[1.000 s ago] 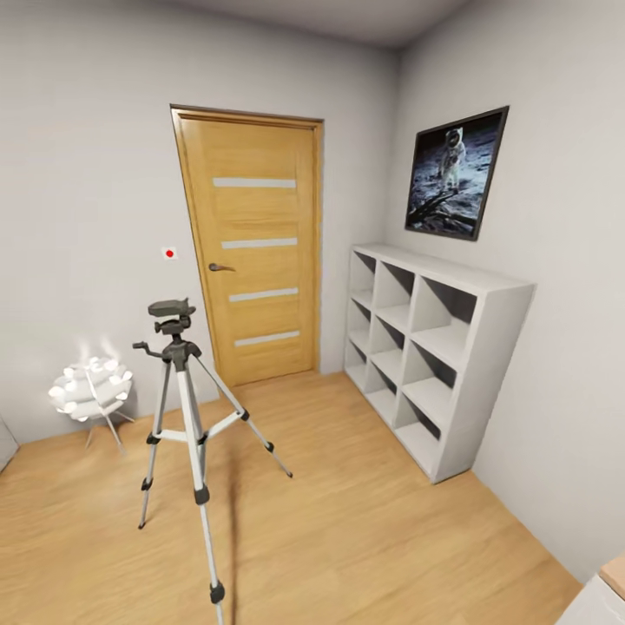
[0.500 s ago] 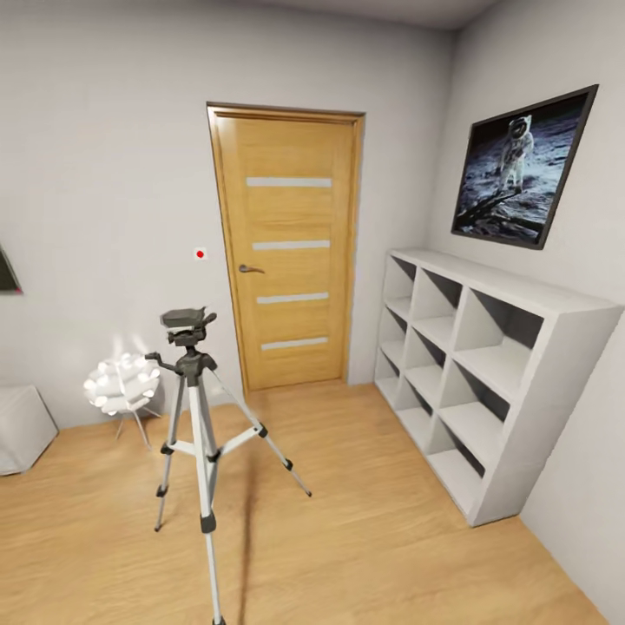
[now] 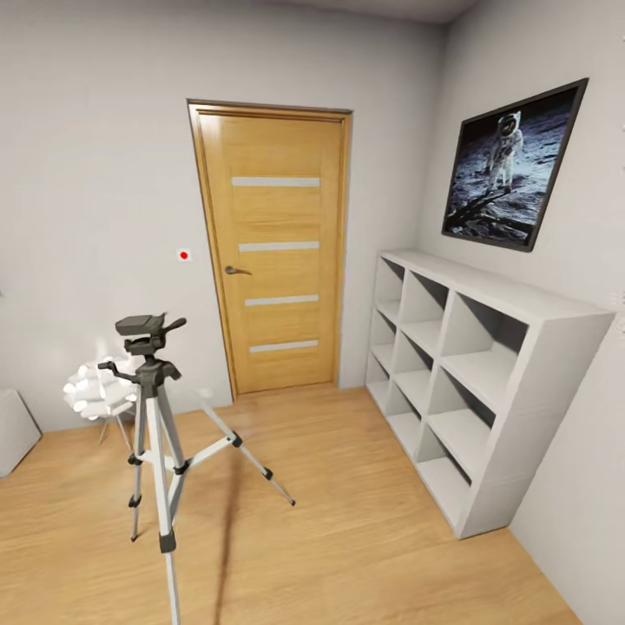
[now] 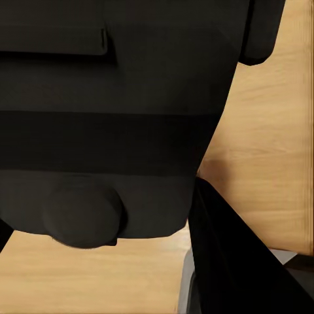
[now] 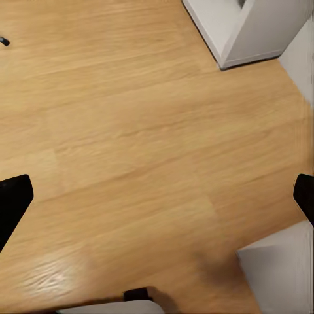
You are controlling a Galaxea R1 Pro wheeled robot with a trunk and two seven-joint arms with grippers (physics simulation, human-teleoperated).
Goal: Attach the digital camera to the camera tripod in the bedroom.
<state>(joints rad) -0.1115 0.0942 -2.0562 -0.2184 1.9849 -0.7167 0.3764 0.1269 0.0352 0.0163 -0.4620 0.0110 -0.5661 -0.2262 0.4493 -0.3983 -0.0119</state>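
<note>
Home: wooden door (image 3: pixel 276 247), cube shelving (image 3: pixel 469 373)

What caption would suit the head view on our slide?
Camera tripod standing on wood floor before a closed door, white cube shelving alongside.

Head view swung back right, white box nearly out of view

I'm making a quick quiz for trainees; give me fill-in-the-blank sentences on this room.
1. The camera tripod stands on the wood ____.
2. The door behind it is ____.
3. The framed picture above the white shelf shows an ____.
4. The right gripper is ____.

Missing words: floor; closed; astronaut; open
</note>
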